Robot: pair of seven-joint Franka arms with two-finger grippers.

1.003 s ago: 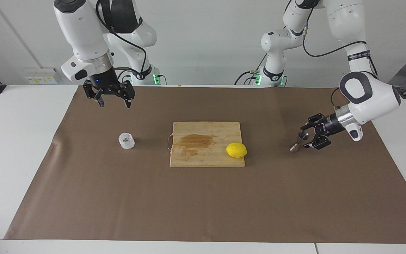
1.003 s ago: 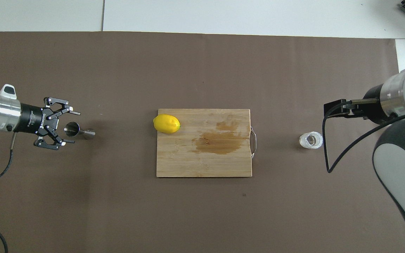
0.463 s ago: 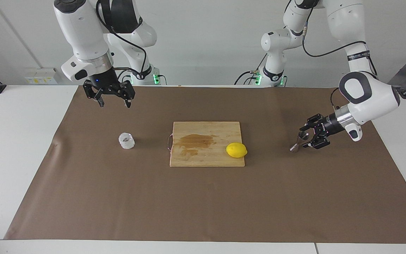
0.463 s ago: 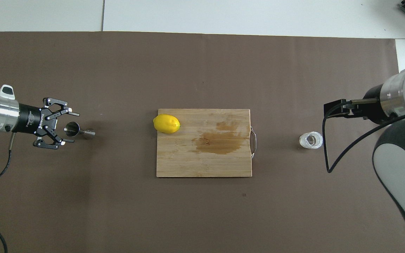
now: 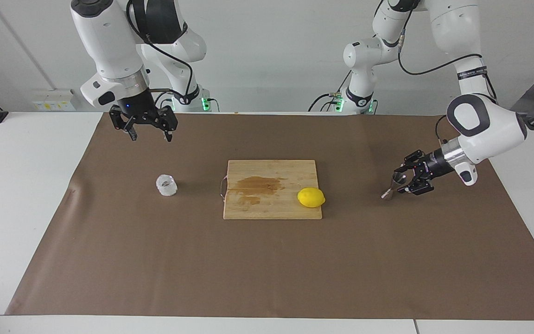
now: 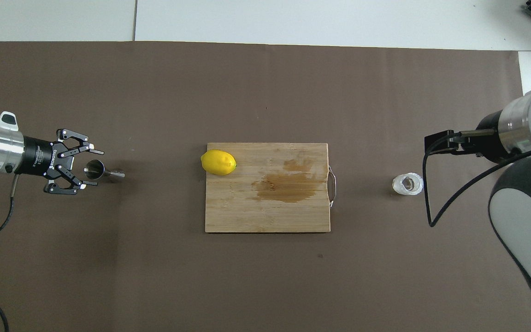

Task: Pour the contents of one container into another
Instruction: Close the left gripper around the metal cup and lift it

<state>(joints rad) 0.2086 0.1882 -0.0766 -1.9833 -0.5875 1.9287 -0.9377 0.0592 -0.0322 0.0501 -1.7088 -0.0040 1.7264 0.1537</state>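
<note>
Facing view. The table point(image 5: 26, 195) carries a brown mat point(image 5: 267, 260). A wooden cutting board point(image 5: 271, 204) lies at the middle of the mat, with a dark wet stain point(image 5: 257, 185) on it and a lemon point(image 5: 311, 197) resting on its part toward the left arm's end of the table. The glass cup point(image 5: 166, 185) stands upright on the mat toward the right arm's end, well apart from the board. The right gripper point(image 5: 149, 134) hangs in the air, its fingers spread and grasping nothing; this arm waits. The steel jigger point(image 5: 393, 185) stands on the mat toward the left arm's end of the table. The left gripper point(image 5: 405, 182) is low and lies sideways, its fingers on either side of the jigger's upper cone, partly spread. Whether they touch the jigger cannot be told.

Overhead view. The jigger point(image 6: 103, 174) shows a dark inside; the left gripper point(image 6: 91, 167) has a gap visible between each fingertip and the jigger's rim. The lemon point(image 6: 218, 162) sits at the board's point(image 6: 265, 216) corner farther from the robots. The glass cup point(image 6: 408, 184) stands just beside the right arm's wrist.
</note>
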